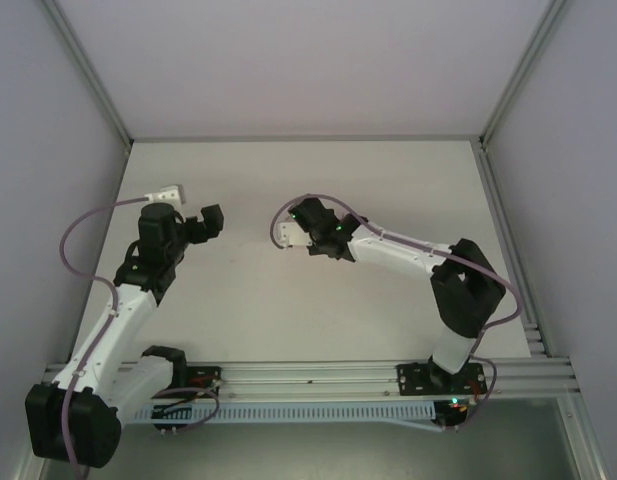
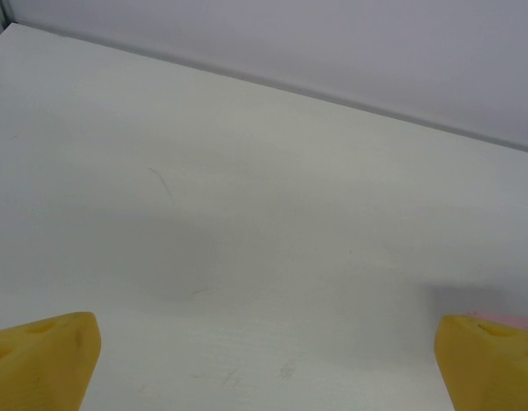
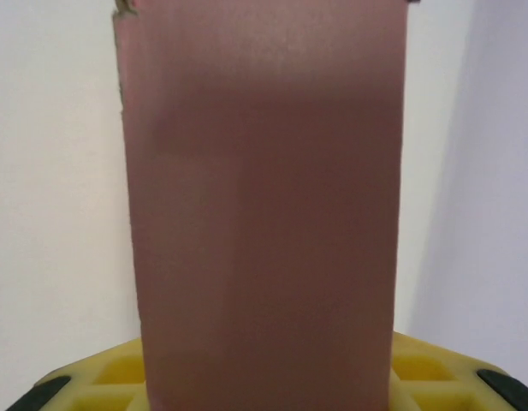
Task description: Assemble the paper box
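you seem to be mid-assembly, with the paper box point(image 3: 264, 214) held up off the table point(image 2: 246, 171) for a fold or a handover. the next move likely calls for the free pincer to meet a loose edge squarely. your left gripper point(image 1: 206, 222) hangs over bare table, its yellow fingers point(image 2: 41, 360) spread wide with nothing between them and a pink sliver just off its right fingertip. your right gripper point(image 1: 293, 236), arm stretched toward the left one, is clamped on the box, which stands straight out ahead of its pads.

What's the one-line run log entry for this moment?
left gripper: open, empty, over table | right gripper: shut on paper box | paper box: pink, flat face toward wrist camera
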Motion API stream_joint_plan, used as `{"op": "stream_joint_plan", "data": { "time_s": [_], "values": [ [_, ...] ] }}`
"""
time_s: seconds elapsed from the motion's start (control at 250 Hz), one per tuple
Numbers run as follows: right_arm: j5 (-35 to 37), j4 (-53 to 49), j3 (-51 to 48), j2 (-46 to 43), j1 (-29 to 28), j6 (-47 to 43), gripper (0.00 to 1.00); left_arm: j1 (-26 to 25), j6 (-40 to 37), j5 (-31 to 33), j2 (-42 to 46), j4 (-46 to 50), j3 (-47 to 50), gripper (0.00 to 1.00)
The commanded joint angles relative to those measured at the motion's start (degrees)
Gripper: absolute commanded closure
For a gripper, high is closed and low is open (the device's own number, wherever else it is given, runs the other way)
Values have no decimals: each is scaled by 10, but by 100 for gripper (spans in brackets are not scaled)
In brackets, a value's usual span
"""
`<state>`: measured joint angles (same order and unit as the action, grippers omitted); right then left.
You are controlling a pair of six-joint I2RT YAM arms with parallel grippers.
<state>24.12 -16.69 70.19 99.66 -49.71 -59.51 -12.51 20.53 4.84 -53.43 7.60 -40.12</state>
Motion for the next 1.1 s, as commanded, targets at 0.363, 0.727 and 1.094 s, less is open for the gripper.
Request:
{"op": "stream_joint_plan", "data": {
  "time_s": [0.363, 0.727, 1.094],
  "values": [
    [47, 426, -168, 77, 9, -60, 45, 4, -12, -7, 4, -4, -14, 0],
    [-21, 220, -170, -1, 6, 63, 8, 4, -11, -7, 6, 1, -16, 0],
    [-194, -59, -47, -141, 29, 217, 0, 4, -27, 12, 2, -22, -5, 0]
  ]
}}
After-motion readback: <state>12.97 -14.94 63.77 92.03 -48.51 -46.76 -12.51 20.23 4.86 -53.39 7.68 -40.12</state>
